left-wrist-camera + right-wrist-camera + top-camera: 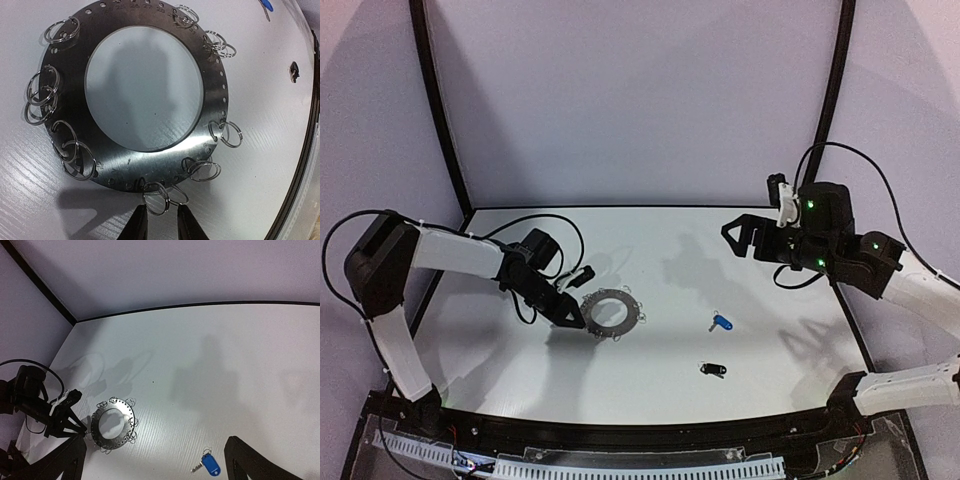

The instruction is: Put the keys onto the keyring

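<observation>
The keyring (590, 310), a flat dark grey ring fringed with small wire loops, lies left of the table's middle. It fills the left wrist view, keyring (65, 90). My left gripper (576, 318) sits at its near-left edge, left gripper (160, 220), jaws narrowed onto one wire loop (143, 199) lying between the tips. The blue-headed key (722, 323) lies flat to the ring's right and the black-headed key (713, 369) lies nearer the front. My right gripper (732, 238) hangs open high at the back right, holding nothing. From there it looks down on the keyring (129, 420) and the blue key (211, 465).
The white table (660, 260) is bounded by a black rim, with purple walls behind and at both sides. A black cable (555, 225) loops over the left arm near the ring.
</observation>
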Robot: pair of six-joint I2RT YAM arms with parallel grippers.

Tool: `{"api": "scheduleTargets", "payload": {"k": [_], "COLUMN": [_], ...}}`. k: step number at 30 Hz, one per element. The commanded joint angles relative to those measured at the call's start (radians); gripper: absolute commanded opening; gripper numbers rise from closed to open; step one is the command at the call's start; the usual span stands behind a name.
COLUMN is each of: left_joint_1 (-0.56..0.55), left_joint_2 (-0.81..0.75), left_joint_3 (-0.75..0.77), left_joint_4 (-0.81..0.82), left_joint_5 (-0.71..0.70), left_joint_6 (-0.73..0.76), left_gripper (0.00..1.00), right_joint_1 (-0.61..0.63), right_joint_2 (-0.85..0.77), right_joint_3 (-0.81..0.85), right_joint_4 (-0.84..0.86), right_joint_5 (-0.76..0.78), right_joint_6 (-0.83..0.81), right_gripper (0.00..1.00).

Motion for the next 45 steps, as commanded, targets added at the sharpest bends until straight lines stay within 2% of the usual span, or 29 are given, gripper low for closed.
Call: {"api": "scheduleTargets", "payload": {"k": [1, 13, 30, 34, 35, 42, 45], "left_joint_1": [-0.001, -0.001, -0.001, -0.001, -0.001, -0.001, -0.001], "left_joint_2": [0.0, -0.008, 0.035, 0.032, 0.025, -0.042, -0.12], "left_joint_3": [0.018, 0.015, 0.023, 0.028, 0.024, 0.019, 0.024], "left_joint_4": [-0.008, 0.043, 0.064, 0.07, 0.081, 0.123, 0.145], "left_joint_5": [-0.006, -0.08, 0.005, -0.007, 0.004, 0.051, 0.115], "left_joint_6": [0.008, -0.035, -0.046, -0.05, -0.06, -0.077, -0.077], "left_gripper": [0.2, 0.14, 0.13, 0.04, 0.01, 0.01, 0.01], "right_joint_1": [0.0, 0.0, 0.0, 0.0, 0.0, 0.0, -0.001], "right_joint_2": [-0.029, -0.057, -0.064, -0.065, -0.064, -0.059, -0.066], "right_joint_3": [-0.027, -0.046, -0.029, -0.022, -0.022, -0.014, -0.026], "right_joint_4": [0.011, -0.001, -0.041, -0.044, -0.043, -0.037, 0.008], "right_joint_5": [0.012, 0.02, 0.054, 0.055, 0.057, 0.056, 0.005], "right_joint_6": [0.031, 0.065, 0.043, 0.031, 0.028, 0.001, -0.043], "right_gripper": [0.98, 0.98, 0.98, 0.98, 0.98, 0.98, 0.98]}}
